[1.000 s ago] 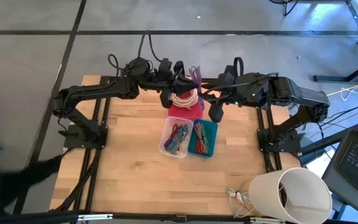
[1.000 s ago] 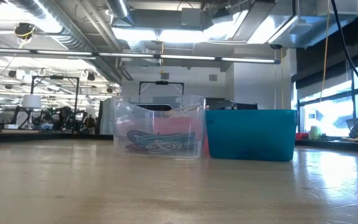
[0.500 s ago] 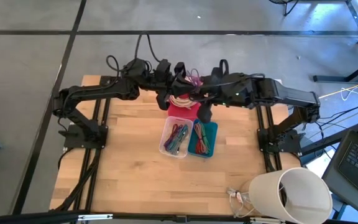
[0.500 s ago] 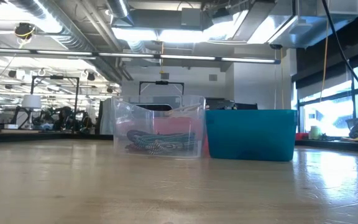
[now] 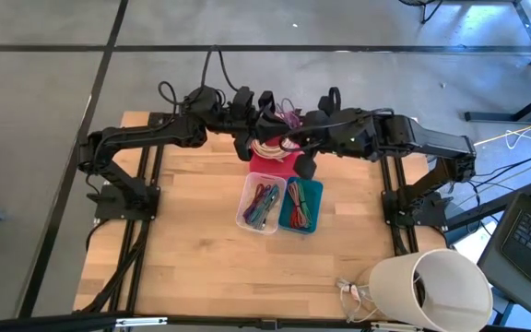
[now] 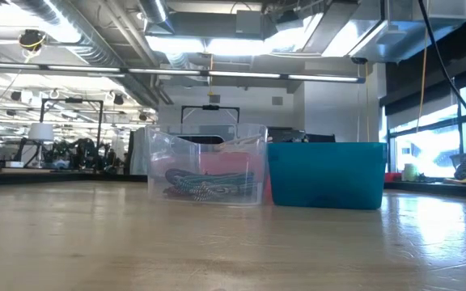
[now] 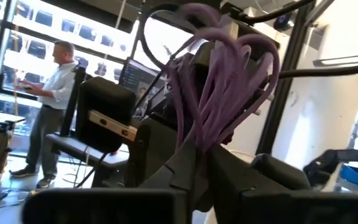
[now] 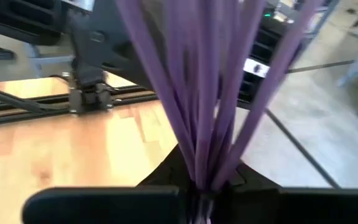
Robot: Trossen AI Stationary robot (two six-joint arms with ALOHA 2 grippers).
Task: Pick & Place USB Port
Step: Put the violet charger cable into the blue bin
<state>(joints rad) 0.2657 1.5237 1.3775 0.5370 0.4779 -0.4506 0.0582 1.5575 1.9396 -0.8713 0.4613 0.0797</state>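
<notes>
high above the pale wooden table, upper centre of the high view, both the left gripper and right gripper are clenching the bundle of purple usb cables; one should be releasing before the other is carrying it to a bin.

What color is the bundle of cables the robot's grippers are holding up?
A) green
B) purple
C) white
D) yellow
B: the looped cable bundle pinched in the left gripper is purple, and the same purple strands rise from the right gripper.
</notes>
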